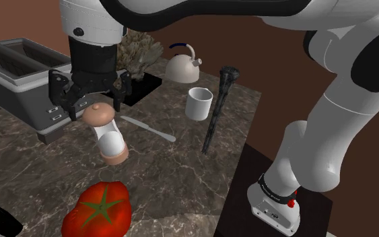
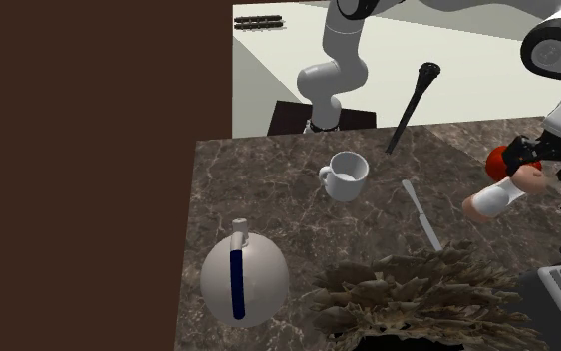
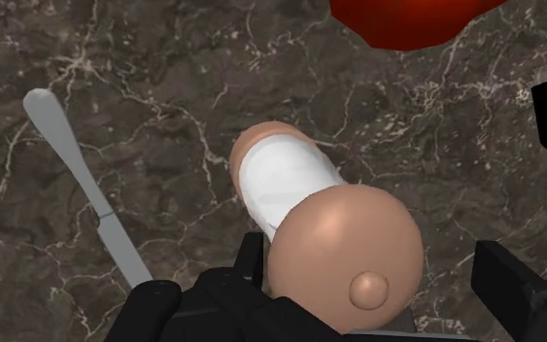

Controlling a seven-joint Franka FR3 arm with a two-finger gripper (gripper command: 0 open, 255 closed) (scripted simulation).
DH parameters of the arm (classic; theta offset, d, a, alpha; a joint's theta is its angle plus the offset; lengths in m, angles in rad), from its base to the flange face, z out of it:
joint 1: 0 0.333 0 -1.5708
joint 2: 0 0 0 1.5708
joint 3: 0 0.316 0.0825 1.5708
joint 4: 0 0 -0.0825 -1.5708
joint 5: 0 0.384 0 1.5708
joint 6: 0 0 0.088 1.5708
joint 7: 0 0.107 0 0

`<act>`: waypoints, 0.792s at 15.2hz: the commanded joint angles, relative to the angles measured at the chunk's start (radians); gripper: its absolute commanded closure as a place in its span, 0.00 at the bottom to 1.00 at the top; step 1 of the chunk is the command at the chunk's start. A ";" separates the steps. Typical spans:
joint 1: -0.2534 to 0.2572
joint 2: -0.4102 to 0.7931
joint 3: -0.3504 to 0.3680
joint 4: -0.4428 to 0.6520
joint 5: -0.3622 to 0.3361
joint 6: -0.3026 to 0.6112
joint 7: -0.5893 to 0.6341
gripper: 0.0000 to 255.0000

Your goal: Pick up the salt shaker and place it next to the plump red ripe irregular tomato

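the salt shaker (image 1: 109, 134) sits left of centre in the shoulder view. it has a white body with a tan domed cap (image 3: 344, 262) and a tan base. it is tilted, cap uppermost and base slanting down toward the lower right of that frame, and the red tomato (image 1: 98, 209) lies near it but apart. i cannot tell whether the base rests on the marbled desk (image 1: 181, 175) or hangs just above it.

the end effector (image 1: 90, 104) is directly over the cap with its black fingers (image 3: 514, 291) wide apart, one on each side. in the wrist view a strip of desk shows between the cap and one finger, so i judge nothing is gripped.

the shaker looks small, light and rigid, with a smooth rounded skin that could slip. the domed cap is a poor hold, since the pads would likely slide off it. the straighter white middle, taken across its width, seems safer. because it leans, a nudge could tip or roll it.

further out, a pale knife (image 1: 147, 128) lies to the right of the shaker. a white mug (image 1: 199, 103) and a kettle (image 1: 182, 66) stand toward the upper middle, and a grey toaster (image 1: 19, 74) stands at the upper left.
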 commanded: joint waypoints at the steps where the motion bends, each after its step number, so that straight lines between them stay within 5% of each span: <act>1: -0.001 -0.001 -0.001 0.032 0.000 -0.033 0.000 0.00; 4: -0.004 0.004 -0.003 0.132 -0.002 -0.129 0.002 0.00; 12: -0.004 0.004 -0.003 0.132 -0.002 -0.129 0.002 0.00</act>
